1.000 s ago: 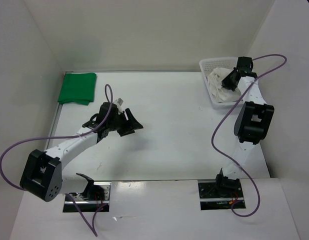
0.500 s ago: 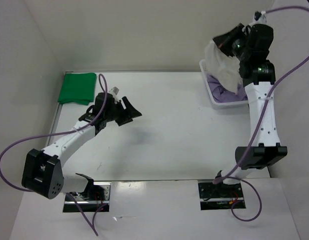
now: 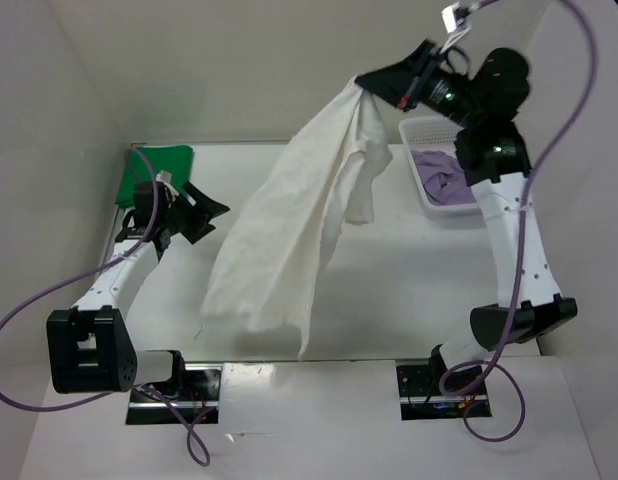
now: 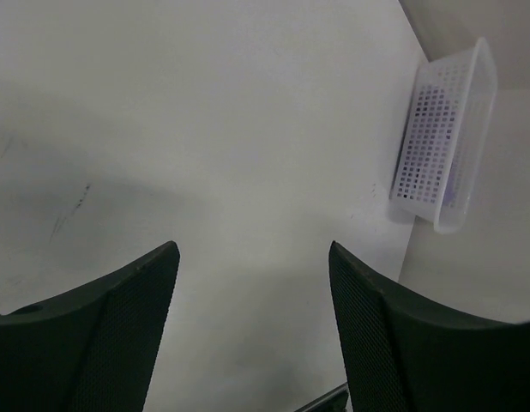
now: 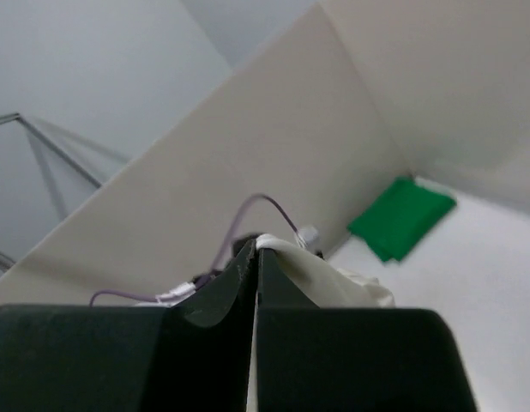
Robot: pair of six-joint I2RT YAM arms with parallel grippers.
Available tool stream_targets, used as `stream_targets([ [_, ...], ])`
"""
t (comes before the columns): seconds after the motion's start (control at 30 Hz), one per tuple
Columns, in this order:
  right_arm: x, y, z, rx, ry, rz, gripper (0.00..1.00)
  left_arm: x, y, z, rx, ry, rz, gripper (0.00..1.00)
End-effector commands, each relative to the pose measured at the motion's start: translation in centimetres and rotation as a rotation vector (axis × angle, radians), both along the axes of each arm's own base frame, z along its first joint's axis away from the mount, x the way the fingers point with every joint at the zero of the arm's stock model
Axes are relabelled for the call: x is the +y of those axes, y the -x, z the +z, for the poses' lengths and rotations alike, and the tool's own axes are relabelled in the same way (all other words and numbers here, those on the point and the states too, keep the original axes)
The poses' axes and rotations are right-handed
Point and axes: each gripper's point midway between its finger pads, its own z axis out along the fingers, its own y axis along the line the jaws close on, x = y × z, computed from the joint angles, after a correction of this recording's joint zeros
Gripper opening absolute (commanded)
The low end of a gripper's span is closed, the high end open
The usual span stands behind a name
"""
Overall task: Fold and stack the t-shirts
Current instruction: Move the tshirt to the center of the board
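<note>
My right gripper (image 3: 372, 84) is raised high over the back of the table, shut on an edge of the white t-shirt (image 3: 289, 225), which hangs down in a long sweep toward the front left. In the right wrist view the cloth (image 5: 334, 270) pokes out between the pressed fingertips (image 5: 256, 251). The green t-shirt (image 3: 154, 176) (image 5: 402, 216) lies folded at the back left corner. The purple t-shirt (image 3: 444, 180) lies bunched in the basket (image 3: 417, 130). My left gripper (image 3: 197, 215) (image 4: 252, 257) is open over bare table near the green shirt, holding nothing.
The white mesh basket (image 4: 445, 137) sits at the back right against the wall. Pale walls close in the table on the left, back and right. Purple cables loop from both arms. Two arm bases stand at the near edge.
My right arm has risen from the basket and swung left, pulling the white shirt out and unfurling it. My left arm has drawn back toward the left, its jaws wider.
</note>
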Motion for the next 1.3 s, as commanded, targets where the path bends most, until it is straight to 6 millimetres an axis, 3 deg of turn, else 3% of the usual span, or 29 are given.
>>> stream_targets([
  [0.0,0.4,-6.9,-12.6,0.256,0.085,-0.042,0.01,0.5,1.0,0.3,-0.012,0.031,-0.015,0.78],
  [0.03,0.6,-7.8,-15.4,0.294,0.093,-0.041,0.03,0.8,1.3,-0.3,0.005,0.023,-0.012,0.78],
  [0.07,0.3,-9.0,-21.7,0.433,0.116,-0.083,0.03,1.5,1.1,-0.2,-0.007,0.000,0.011,0.78],
  [0.13,0.3,-9.8,-27.5,0.552,0.154,-0.091,0.03,2.0,1.7,-1.5,0.025,-0.045,0.009,0.78],
  [0.17,0.3,-10.0,-32.7,0.669,0.181,-0.088,0.03,2.0,1.7,-1.5,0.022,-0.053,0.004,0.78],
  [0.23,0.4,-9.5,-38.8,0.828,0.233,-0.126,0.03,2.2,2.3,-2.7,0.043,-0.078,-0.006,0.78],
  [0.27,-0.7,-10.0,-40.5,0.854,0.269,-0.214,0.03,2.2,2.5,-3.2,0.059,-0.087,-0.015,0.77],
  [0.33,-1.2,-8.9,-43.4,0.923,0.317,-0.253,0.03,1.4,3.3,-4.5,0.091,-0.154,-0.064,0.77],
  [0.43,-3.0,-8.7,-44.4,0.937,0.358,-0.363,0.05,0.0,4.5,-5.6,0.136,-0.208,-0.135,0.77],
  [0.53,-3.9,-8.0,-45.0,0.952,0.403,-0.401,0.06,-3.0,6.4,-7.0,0.192,-0.259,-0.246,0.77],
  [0.57,-4.1,-7.9,-45.2,0.959,0.410,-0.413,0.06,-4.9,7.5,-7.6,0.211,-0.277,-0.311,0.77],
  [0.67,-4.4,-7.8,-45.4,0.967,0.416,-0.425,0.06,-7.4,10.1,-9.7,0.284,-0.329,-0.406,0.80],
  [0.77,-4.6,-7.7,-45.6,0.967,0.431,-0.431,0.08,-8.8,12.2,-12.6,0.381,-0.370,-0.476,0.82],
  [0.93,-4.8,-7.7,-45.9,0.968,0.444,-0.439,0.08,-11.0,13.8,-15.5,0.454,-0.415,-0.585,0.77],
  [1.0,-4.8,-7.7,-45.9,0.968,0.444,-0.439,0.08,-11.6,13.7,-16.5,0.458,-0.437,-0.610,0.70],
  [1.03,-4.7,-7.6,-45.4,0.960,0.438,-0.431,0.08,-11.7,13.6,-16.9,0.463,-0.439,-0.610,0.56],
  [1.1,-4.8,-7.8,-45.2,0.954,0.426,-0.427,0.08,-11.7,13.1,-17.8,0.465,-0.459,-0.612,0.40],
  [1.17,-4.6,-7.7,-45.1,0.961,0.417,-0.420,0.08,-11.4,10.6,-17.5,0.416,-0.519,-0.555,0.19],
  [1.2,-5.1,-7.8,-45.0,0.956,0.409,-0.430,0.08,-11.3,9.9,-17.1,0.398,-0.535,-0.537,0.14],
  [1.27,-5.2,-7.1,-45.7,0.979,0.409,-0.431,0.08,-11.0,5.8,-15.8,0.344,-0.523,-0.469,0.07],
])
